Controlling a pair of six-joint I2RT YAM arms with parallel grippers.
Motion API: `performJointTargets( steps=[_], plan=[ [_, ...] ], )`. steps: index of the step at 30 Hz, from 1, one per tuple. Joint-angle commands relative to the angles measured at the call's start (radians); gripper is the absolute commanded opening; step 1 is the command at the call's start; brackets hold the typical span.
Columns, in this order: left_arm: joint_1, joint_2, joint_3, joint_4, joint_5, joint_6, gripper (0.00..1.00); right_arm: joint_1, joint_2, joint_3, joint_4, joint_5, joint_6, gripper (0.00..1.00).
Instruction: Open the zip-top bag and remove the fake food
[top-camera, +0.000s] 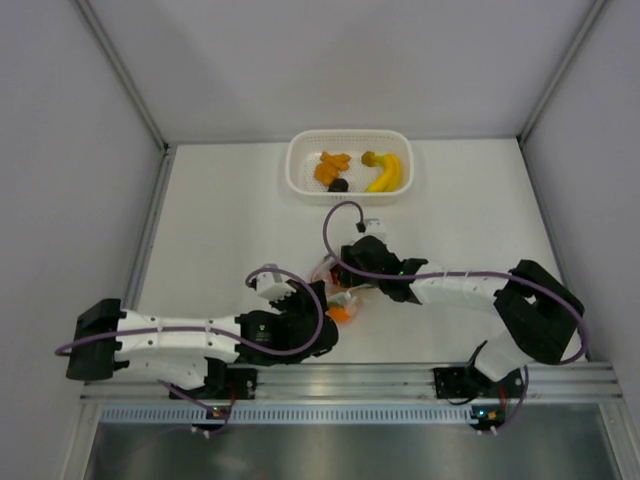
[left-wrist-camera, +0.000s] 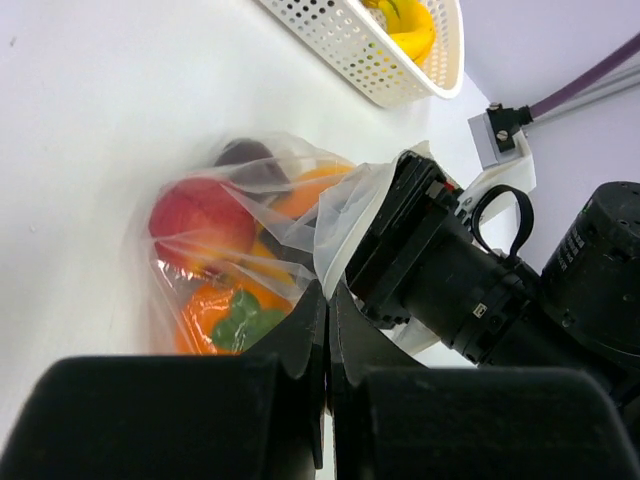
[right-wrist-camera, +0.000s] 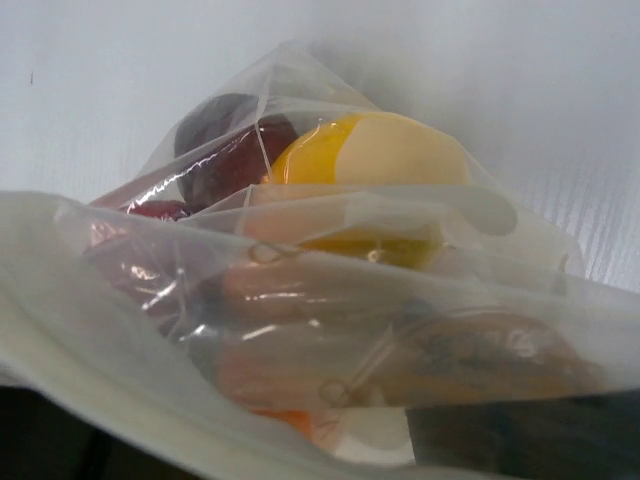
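The zip-top bag (top-camera: 338, 288) lies mid-table between both arms, clear and crinkly. It holds fake food: a red fruit (left-wrist-camera: 200, 215), an orange piece with green leaves (left-wrist-camera: 225, 315) and a dark purple piece (left-wrist-camera: 245, 155). My left gripper (left-wrist-camera: 327, 295) is shut on the bag's near edge, also seen from above (top-camera: 322, 300). My right gripper (top-camera: 347, 268) reaches into the bag from the far side (left-wrist-camera: 395, 225), its jaws around something wide. In the right wrist view the bag (right-wrist-camera: 350, 300) fills the frame, with a yellow piece (right-wrist-camera: 370, 150) inside, and hides that gripper's fingers.
A white perforated basket (top-camera: 300, 170) stands at the back of the table with a banana (top-camera: 388, 172), orange bits (top-camera: 332, 165) and a dark piece (top-camera: 339, 185) in it. Its corner shows in the left wrist view (left-wrist-camera: 370, 60). Grey walls enclose the table.
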Motion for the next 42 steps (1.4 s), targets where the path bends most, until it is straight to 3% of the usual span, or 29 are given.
performJointTargets(
  steps=[1, 8, 23, 42],
  plan=[
    [-0.006, -0.032, 0.051, -0.031, -0.113, 0.134, 0.00, -0.024, -0.037, 0.001, -0.063, -0.069, -0.107, 0.30],
    [-0.006, -0.024, 0.110, -0.030, -0.147, 0.252, 0.00, 0.032, -0.127, 0.001, -0.109, -0.211, -0.217, 0.30],
    [-0.005, -0.058, 0.109, -0.033, -0.174, 0.325, 0.00, 0.118, -0.424, -0.170, 0.059, -0.271, -0.449, 0.30],
    [-0.003, -0.050, 0.131, -0.033, -0.147, 0.380, 0.00, 0.116, -0.742, -0.258, 0.158, -0.383, -0.503, 0.29]
  ],
)
